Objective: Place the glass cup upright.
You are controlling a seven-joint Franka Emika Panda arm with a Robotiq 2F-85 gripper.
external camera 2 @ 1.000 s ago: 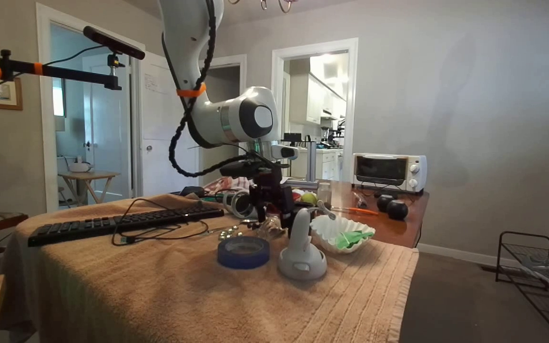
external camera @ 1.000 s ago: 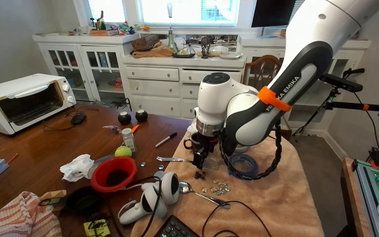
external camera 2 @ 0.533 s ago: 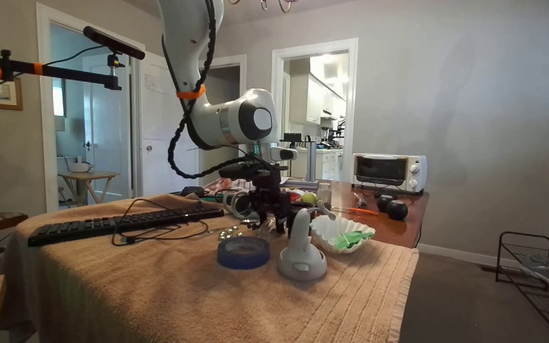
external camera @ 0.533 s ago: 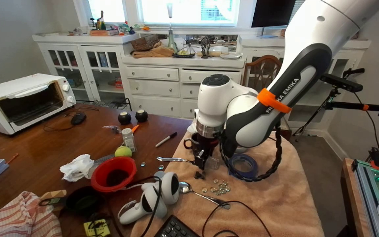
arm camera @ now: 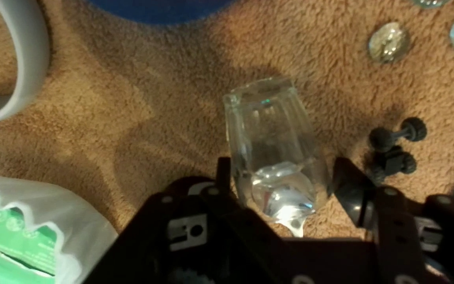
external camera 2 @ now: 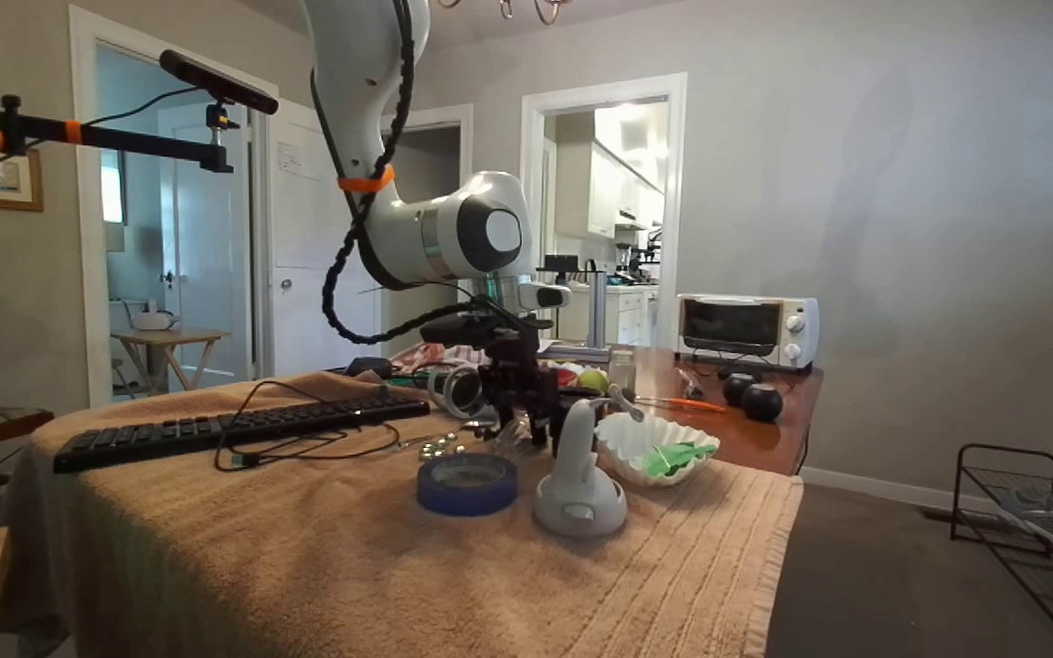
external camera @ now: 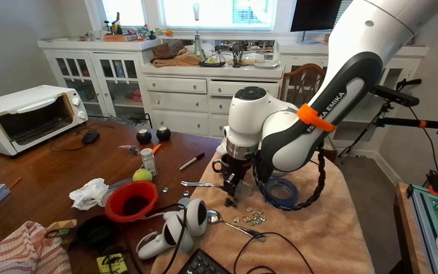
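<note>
Gripper (arm camera: pixel 282 174), jaws apart, straddles the cup (arm camera: pixel 274 144), which lies on its side; closing off-centre, I could roll it free or snag wheels (arm camera: pixel 383 139) beside it.

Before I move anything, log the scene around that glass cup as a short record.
target: glass cup, on its side
surface: tan towel
jaws: one either side of the cup; contact unclear
nearby: small black wheeled piece, clear beads, blue tape roll
bowl: fluted white bowl, holding a green packet
status: cup not yet upright
</note>
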